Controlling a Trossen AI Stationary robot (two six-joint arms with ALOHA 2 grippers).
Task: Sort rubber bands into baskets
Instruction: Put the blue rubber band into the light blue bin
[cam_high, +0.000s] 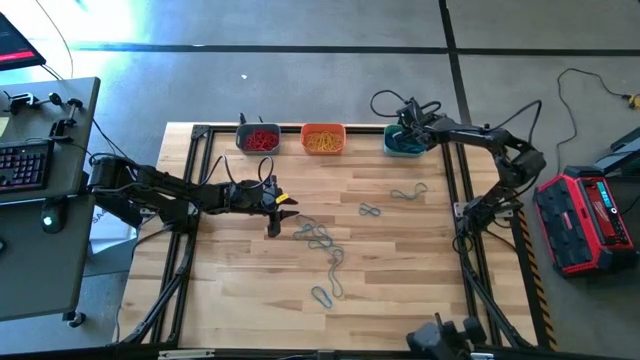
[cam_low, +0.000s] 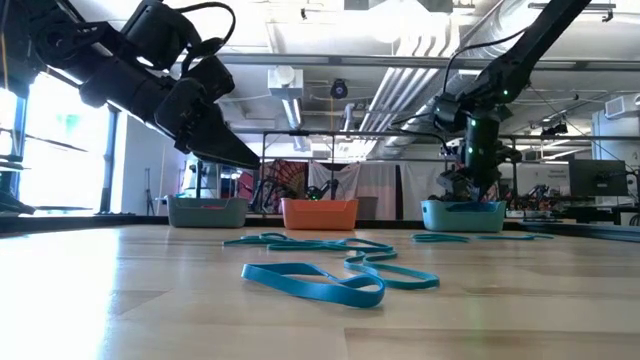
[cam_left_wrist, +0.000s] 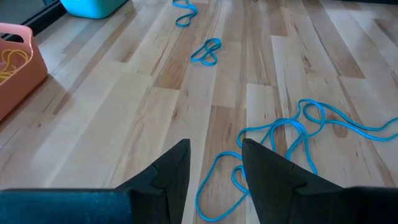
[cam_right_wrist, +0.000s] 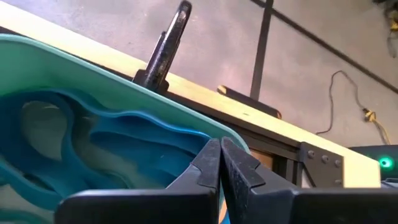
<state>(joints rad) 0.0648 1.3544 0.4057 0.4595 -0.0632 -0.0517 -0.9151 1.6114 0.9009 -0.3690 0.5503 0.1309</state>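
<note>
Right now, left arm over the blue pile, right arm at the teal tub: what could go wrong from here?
1. The blue rubber bands under the open left gripper lie looped through each other, so a pinch may lift several at once or drag the tangle.
2. The right gripper, shut, hangs just over the teal basket near its rim; pulling away low could nudge or tip the tub.
3. Single bands lie scattered apart and flat on the table, easy to miss.

Three baskets (cam_high: 323, 139) (grey, orange, teal); two arms.
</note>
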